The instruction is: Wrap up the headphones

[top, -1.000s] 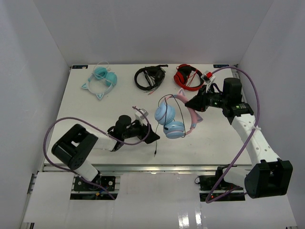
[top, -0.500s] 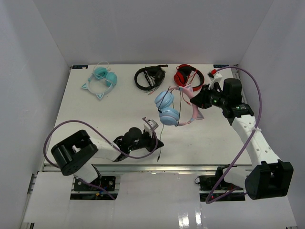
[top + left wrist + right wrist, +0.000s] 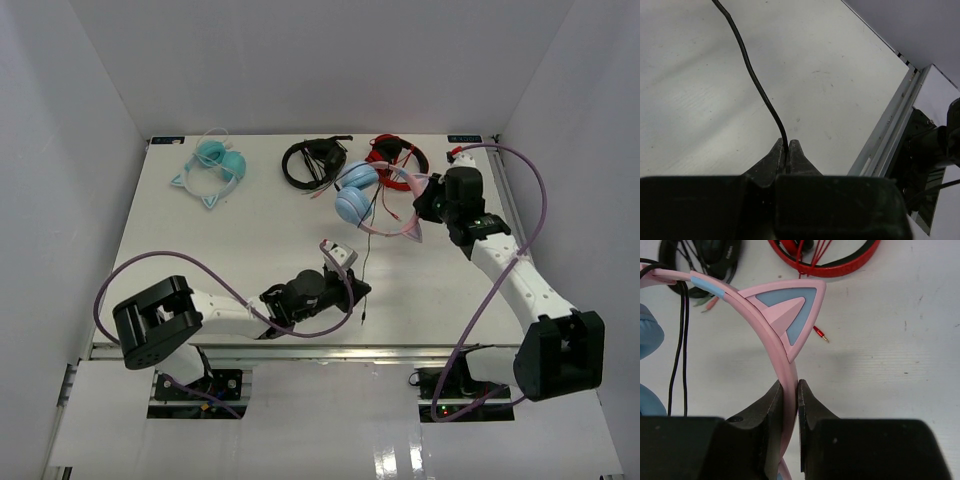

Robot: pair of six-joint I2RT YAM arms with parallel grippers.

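Note:
The headphones [image 3: 356,194], with light blue ear cups and a pink cat-ear headband [image 3: 771,332], hang above the table's far middle, just in front of the red pair. My right gripper [image 3: 790,387] is shut on the pink headband, just below one cat ear; from above the right gripper [image 3: 424,206] stands at the headband's right end. The thin dark cable [image 3: 366,262] drops from the cups toward the near edge. My left gripper [image 3: 787,145] is shut on this cable [image 3: 754,80], low over the table near its front rail, and from above the left gripper [image 3: 361,290] lies almost flat.
Teal cat-ear headphones [image 3: 212,168] lie at the far left. Black headphones [image 3: 313,162] and red headphones [image 3: 396,160] lie along the far edge, right behind the held pair. A red-tipped plug [image 3: 821,333] lies loose. The metal front rail [image 3: 890,127] runs close to my left gripper.
My left gripper has shut on the cable and slid right along the near edge. My right gripper has carried the headphones back and slightly right, toward the red and black pairs.

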